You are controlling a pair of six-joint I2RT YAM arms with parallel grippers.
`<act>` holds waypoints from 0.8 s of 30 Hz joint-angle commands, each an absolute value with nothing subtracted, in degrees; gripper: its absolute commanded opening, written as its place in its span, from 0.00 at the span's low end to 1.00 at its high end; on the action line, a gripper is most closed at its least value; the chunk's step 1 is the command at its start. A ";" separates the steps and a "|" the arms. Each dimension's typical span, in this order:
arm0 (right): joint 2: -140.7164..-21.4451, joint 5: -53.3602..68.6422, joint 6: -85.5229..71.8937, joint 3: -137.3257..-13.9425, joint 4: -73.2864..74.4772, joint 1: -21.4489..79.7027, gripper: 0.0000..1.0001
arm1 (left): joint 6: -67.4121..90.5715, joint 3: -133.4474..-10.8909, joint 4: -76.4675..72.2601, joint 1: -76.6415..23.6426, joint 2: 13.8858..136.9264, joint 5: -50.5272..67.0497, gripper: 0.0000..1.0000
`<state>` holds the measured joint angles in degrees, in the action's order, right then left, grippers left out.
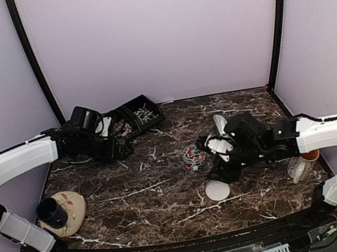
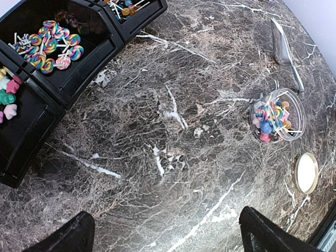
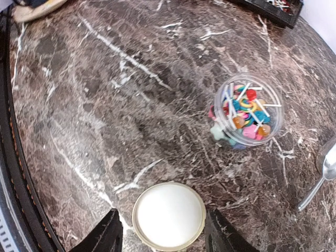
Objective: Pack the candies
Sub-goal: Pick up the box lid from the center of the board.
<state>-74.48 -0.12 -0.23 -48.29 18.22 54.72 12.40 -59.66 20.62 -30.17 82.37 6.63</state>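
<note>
A clear jar (image 1: 186, 160) stands mid-table, holding mixed candies (image 3: 247, 107): lollipops and pastel star pieces. Its white round lid (image 1: 217, 189) lies flat on the table in front of it. My right gripper (image 3: 165, 239) is open, its fingers above the lid (image 3: 169, 212) and not closed on it. My left gripper (image 2: 168, 241) is open and empty above bare table, near the black bins (image 1: 132, 122). The bins hold swirl lollipops (image 2: 50, 44) and star candies (image 2: 8, 100).
A metal spoon (image 1: 220, 122) lies behind the jar. A plate with a dark cup (image 1: 52, 212) sits at the front left. A white and orange cup (image 1: 300, 167) stands at the right edge. Dark marble tabletop, walls on three sides.
</note>
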 commanded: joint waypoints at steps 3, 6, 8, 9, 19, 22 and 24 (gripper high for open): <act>-73.94 -7.33 7.93 -43.14 15.88 62.30 0.53 | 12.30 -58.82 19.91 -30.41 81.38 7.29 0.99; -74.53 -9.51 13.40 -40.34 14.19 67.05 0.52 | 12.26 -58.80 19.87 -30.35 81.56 7.37 0.99; -74.87 -12.92 15.79 -38.61 12.81 70.04 0.52 | 12.28 -58.80 19.95 -30.40 81.65 7.38 0.99; -75.02 -14.34 16.20 -38.37 12.63 70.93 0.52 | 12.28 -58.84 19.95 -30.41 81.69 7.33 0.99; -77.28 -22.55 18.54 -35.64 10.41 74.51 0.42 | 12.24 -58.99 19.96 -30.41 81.91 7.65 0.99; -78.38 -22.17 18.58 -35.59 9.95 74.94 0.41 | 12.23 -58.99 20.02 -30.36 82.00 7.73 0.99; -78.97 -22.15 18.74 -35.39 9.25 75.29 0.40 | 12.28 -58.97 20.04 -30.41 82.05 7.73 0.99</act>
